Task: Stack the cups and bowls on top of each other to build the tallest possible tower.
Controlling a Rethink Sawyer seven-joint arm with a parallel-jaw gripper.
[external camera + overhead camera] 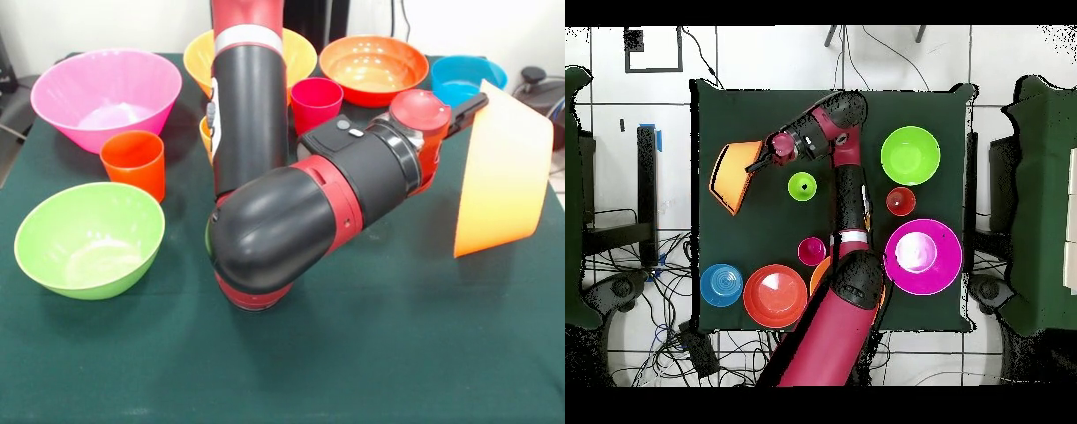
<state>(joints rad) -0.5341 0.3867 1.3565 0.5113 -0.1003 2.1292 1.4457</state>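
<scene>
Orange bowl (500, 177) tilted; lime cup (802, 186) overhead-only

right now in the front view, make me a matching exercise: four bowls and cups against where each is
1 large flared orange plastic bowl
2 round lime green plastic bowl
3 small blue plastic bowl
4 small red-orange plastic cup

a far right
b beside large pink plastic bowl
c held tilted by gripper
d near left

1-c, 2-d, 3-a, 4-b
</scene>
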